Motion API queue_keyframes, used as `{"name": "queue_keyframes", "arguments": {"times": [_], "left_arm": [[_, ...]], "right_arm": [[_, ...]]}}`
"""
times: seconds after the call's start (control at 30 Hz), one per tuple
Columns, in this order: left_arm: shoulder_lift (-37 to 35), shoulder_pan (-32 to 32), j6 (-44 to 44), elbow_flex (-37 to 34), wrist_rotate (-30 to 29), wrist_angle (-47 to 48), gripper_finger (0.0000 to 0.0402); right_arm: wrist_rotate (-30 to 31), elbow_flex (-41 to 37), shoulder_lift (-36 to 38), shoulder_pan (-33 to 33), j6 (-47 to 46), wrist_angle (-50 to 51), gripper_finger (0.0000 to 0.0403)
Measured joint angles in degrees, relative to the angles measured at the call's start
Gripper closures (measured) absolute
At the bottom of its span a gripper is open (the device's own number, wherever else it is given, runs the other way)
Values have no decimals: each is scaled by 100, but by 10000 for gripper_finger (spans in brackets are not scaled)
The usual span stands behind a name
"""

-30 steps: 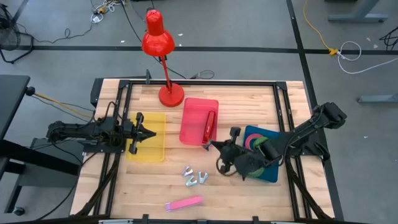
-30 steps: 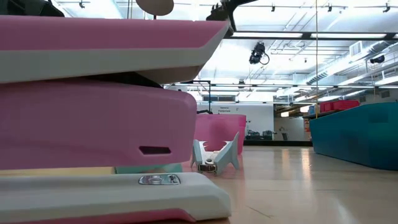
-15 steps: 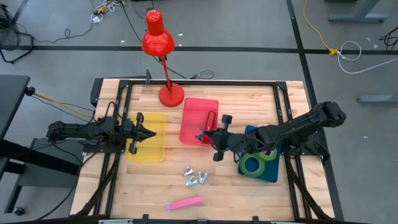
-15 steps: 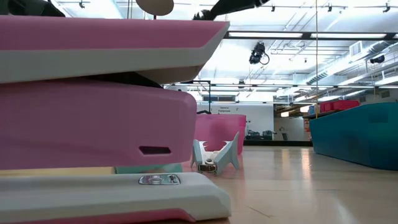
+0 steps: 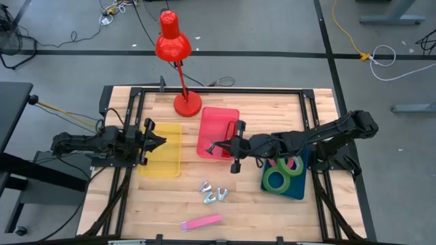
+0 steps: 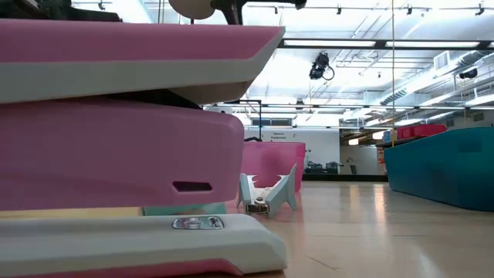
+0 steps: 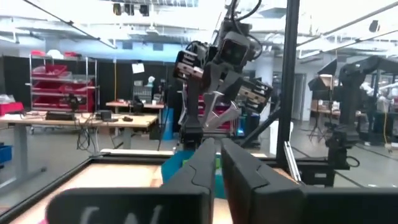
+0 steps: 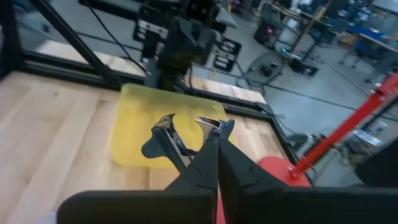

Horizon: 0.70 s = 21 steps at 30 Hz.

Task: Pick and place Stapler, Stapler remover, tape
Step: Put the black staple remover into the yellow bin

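Right gripper [image 5: 219, 147], clamped on a stapler remover [image 8: 186, 134], has moved left and up over the red bin [image 5: 214, 124] at frame centre — a handover to the left gripper looks next. Tape [image 5: 276, 180] lies in the teal tray, right of centre. Wrist view: yellow tray [image 8: 134, 121] beyond the claws — left gripper [image 5: 153, 141] rises there, starting to open

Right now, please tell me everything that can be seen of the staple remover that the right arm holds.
The staple remover is a small claw type, with dark grey wings and shiny metal fangs curving toward each other. The right pincer is shut on it and holds it in the air over the red bin. Nothing else touches it.
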<state>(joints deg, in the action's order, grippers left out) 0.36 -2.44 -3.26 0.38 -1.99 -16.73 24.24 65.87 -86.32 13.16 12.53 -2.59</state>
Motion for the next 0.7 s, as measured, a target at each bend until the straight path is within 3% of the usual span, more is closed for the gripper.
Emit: {"name": "queue_keyframes", "arguments": {"times": [0.13,0.47,0.57,0.7], "left_arm": [[0,2,8,2,-257,4,310],[76,2,-163,114,-962,15,115],[283,2,-138,420,-960,-12,82],[794,2,-33,907,-941,305,68]], "right_arm": [[-397,1,-2,-173,0,-178,403],[-1137,1,-2,-784,0,-175,403],[-1337,1,-2,-951,0,-171,403],[-1697,1,-2,-1123,0,-171,403]]}}
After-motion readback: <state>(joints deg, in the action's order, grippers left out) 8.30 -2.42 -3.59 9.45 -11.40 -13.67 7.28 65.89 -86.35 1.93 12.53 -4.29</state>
